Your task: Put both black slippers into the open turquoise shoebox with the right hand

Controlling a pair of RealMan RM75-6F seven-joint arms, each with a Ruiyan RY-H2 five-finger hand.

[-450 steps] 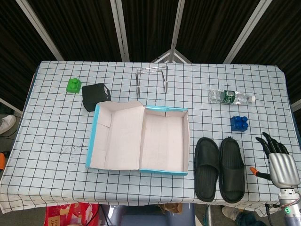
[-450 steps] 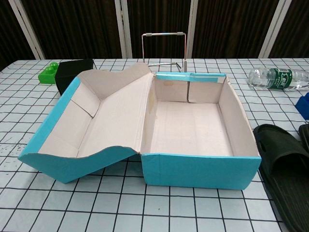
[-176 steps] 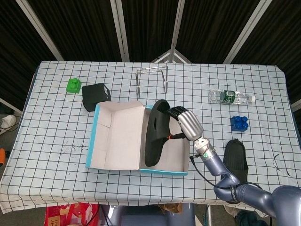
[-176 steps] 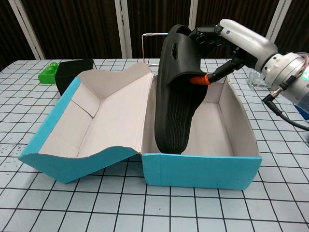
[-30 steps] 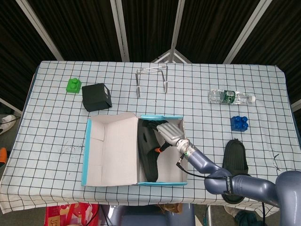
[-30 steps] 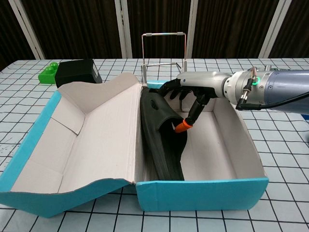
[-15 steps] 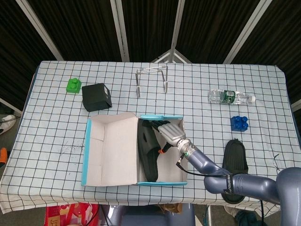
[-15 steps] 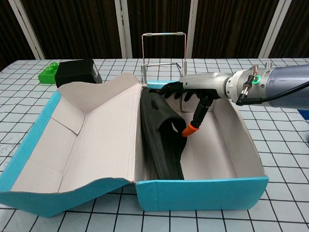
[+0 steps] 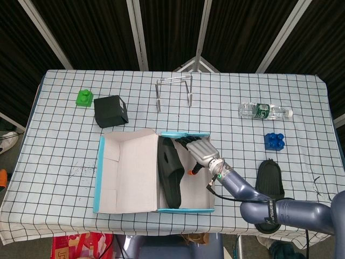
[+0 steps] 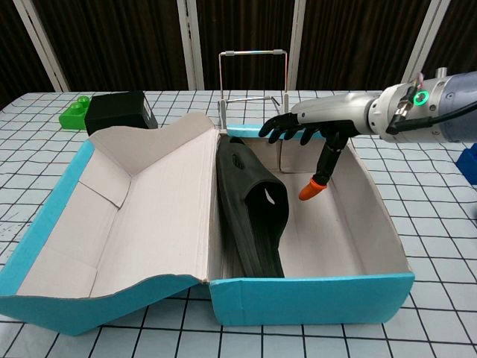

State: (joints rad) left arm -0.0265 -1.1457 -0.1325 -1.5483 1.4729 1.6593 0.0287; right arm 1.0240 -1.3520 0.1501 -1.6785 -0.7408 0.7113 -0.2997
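Slippers are split: one leans on edge against the box's left wall, the other lies flat by the surface's near-right edge, lengthwise front-to-back, right of the empty, spread right hand over the box.

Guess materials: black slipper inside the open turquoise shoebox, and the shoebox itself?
Black slipper: looks like moulded rubber or foam, matte, with a ribbed sole and cut-out strap; which of the two I cannot tell. Turquoise shoebox: thin cardboard by the look, coloured outside, plain pale inside, with folded flaps and creased corners.
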